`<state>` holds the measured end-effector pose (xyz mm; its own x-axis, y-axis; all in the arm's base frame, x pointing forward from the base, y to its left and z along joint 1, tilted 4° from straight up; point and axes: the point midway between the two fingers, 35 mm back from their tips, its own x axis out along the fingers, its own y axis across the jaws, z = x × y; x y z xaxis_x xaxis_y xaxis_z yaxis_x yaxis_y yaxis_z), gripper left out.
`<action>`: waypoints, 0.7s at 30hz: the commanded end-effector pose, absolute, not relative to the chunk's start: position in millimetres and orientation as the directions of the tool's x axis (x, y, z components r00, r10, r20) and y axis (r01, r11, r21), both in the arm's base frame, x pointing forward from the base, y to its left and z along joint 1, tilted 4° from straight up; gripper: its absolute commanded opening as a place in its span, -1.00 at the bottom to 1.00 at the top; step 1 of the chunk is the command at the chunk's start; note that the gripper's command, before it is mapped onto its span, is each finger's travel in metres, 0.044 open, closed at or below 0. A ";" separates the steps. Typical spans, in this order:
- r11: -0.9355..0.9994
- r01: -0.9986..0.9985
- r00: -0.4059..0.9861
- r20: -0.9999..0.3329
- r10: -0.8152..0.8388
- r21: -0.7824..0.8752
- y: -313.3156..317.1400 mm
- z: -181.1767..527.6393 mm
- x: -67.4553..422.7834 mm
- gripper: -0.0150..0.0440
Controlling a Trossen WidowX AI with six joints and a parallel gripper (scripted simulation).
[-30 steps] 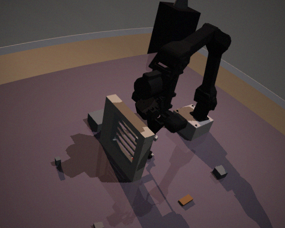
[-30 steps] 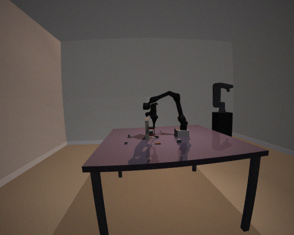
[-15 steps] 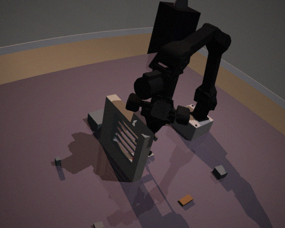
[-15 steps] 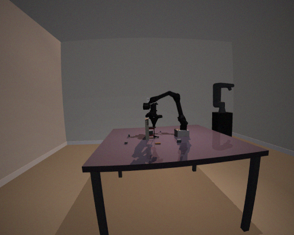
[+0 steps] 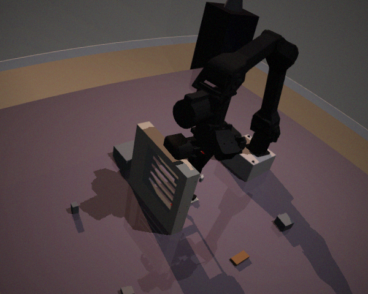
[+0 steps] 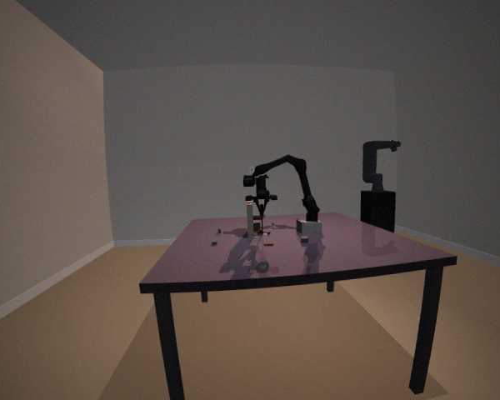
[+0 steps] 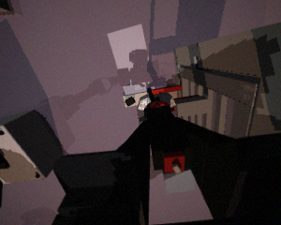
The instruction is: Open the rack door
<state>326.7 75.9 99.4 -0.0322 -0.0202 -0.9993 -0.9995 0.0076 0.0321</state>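
Judging by the top view: gripper [image 5: 200,167] [image 6: 262,213] [image 7: 160,123] clamped on handle [image 5: 202,152] [image 7: 174,161], beside rack [image 5: 181,205] [image 6: 250,219]. Exterior: door swing unreadable, beside rack (too small). Wrist: grip done; quarter turn unconfirmed; opening, release, retreat likely left.

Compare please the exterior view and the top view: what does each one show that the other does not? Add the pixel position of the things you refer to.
Only the exterior view: the table's front legs [image 6: 166,336] [image 6: 426,327], and the upper part of the gray second arm [image 6: 369,159].

Only the top view: the slatted grille [image 5: 161,182] and the dark screw heads [image 5: 253,162] on the base block.

Both: the black arm [image 5: 274,85] [image 6: 304,181], its pale base block [image 5: 260,172] [image 6: 312,227], the upright frame [image 5: 182,202] [image 6: 250,219] and the flat orange block [image 5: 240,258] [image 6: 268,243].
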 end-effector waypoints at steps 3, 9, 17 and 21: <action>-0.275 -0.961 -0.032 -0.999 -0.020 0.036 76.1 99.1 326.8 -0.45; -0.390 -0.920 -0.032 -0.999 -0.020 0.037 76.1 99.1 326.7 -0.45; -0.390 -0.920 -0.032 -0.999 -0.020 0.037 76.1 99.1 326.7 -0.18; -0.390 -0.920 -0.032 -0.999 -0.020 0.037 76.1 99.1 326.7 0.18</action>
<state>327.1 74.8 99.3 -0.0314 -0.0207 -0.9993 -0.9253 -0.3775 0.0369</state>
